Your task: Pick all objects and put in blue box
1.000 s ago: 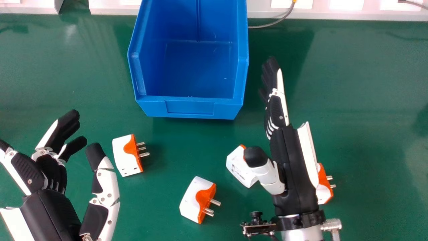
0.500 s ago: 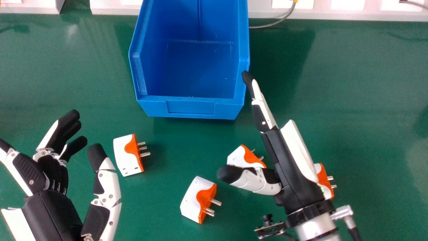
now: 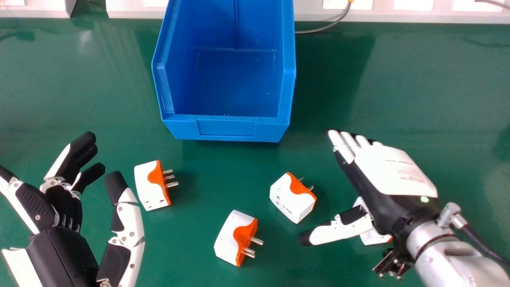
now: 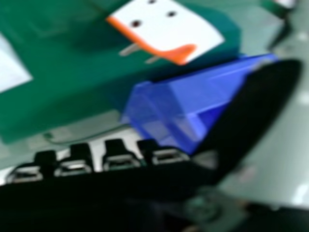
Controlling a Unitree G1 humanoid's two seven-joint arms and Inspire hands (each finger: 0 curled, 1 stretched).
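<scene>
In the head view my left hand [image 3: 59, 199] is held at the left with relaxed fingers, empty. My right hand [image 3: 392, 167] is palm down at the right, fingers straight and thumb out, over a partly covered white-orange adapter [image 3: 372, 237]. Another adapter [image 3: 293, 197] lies left of it, a third [image 3: 236, 238] at the lower middle, a fourth [image 3: 151, 185] beside the left thumb. Behind them stands the blue box [image 3: 227, 129], its inside bare. The right hand view shows my right hand [image 4: 251, 116] by its thumb, an adapter [image 4: 166, 29] and the blue box [image 4: 164, 106].
A green table [image 3: 438, 99] carries everything. Along its far edge runs a pale ledge [image 3: 398, 16], with a grey cable [image 3: 326, 27] lying right of the box.
My right hand has swung right and back from beside the box and rolled palm down, uncovering the adapter near its thumb. The left hand stays almost still.
</scene>
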